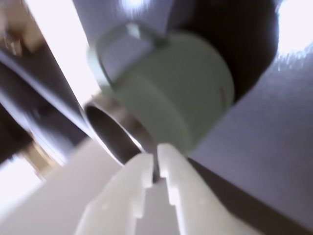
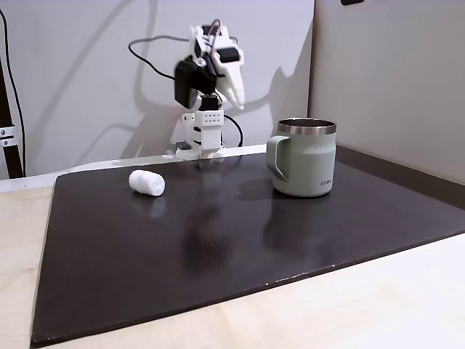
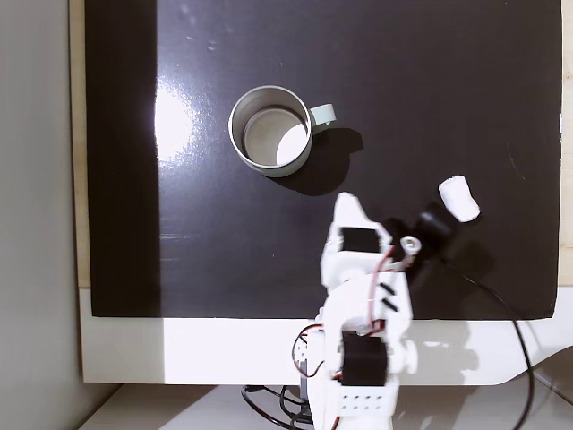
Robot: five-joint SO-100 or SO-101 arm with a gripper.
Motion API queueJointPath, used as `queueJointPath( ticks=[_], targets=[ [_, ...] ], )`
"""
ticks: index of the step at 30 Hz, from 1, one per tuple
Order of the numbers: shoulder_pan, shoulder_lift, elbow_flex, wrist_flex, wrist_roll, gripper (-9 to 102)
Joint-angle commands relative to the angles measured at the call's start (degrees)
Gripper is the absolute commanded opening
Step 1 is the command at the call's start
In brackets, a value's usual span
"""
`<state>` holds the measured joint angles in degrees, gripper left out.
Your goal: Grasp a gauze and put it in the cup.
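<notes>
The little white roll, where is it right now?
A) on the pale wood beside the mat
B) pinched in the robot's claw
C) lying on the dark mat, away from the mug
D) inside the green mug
C: the gauze lies on the dark mat, apart from the cup and untouched by the gripper.

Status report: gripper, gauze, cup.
Gripper shut, empty, raised near base. Gauze lying on mat, apart from cup. Cup upright, empty; nothing between.

You see a white gauze [image 2: 147, 182] on the black mat [image 2: 218, 247], left of the sage-green, steel-rimmed cup [image 2: 305, 167]; the gripper [image 1: 155, 164] is white.
</notes>
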<state>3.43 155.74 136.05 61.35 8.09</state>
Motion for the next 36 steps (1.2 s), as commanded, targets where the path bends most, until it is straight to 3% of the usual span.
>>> queueJointPath(
  ticks=[1, 5, 13, 23, 36],
  targets=[
    [5.0, -4.2, -9.3, 1.8, 1.1, 0],
    [10.9, -6.2, -13.3, 3.6, 1.2, 3],
    [18.9, -9.4, -16.8, 8.9, 2.4, 22],
    [27.9, -32.5, -32.3, 20.3, 5.4, 26],
    [33.9, -55.1, -42.2, 21.4, 2.0, 31]
  ],
)
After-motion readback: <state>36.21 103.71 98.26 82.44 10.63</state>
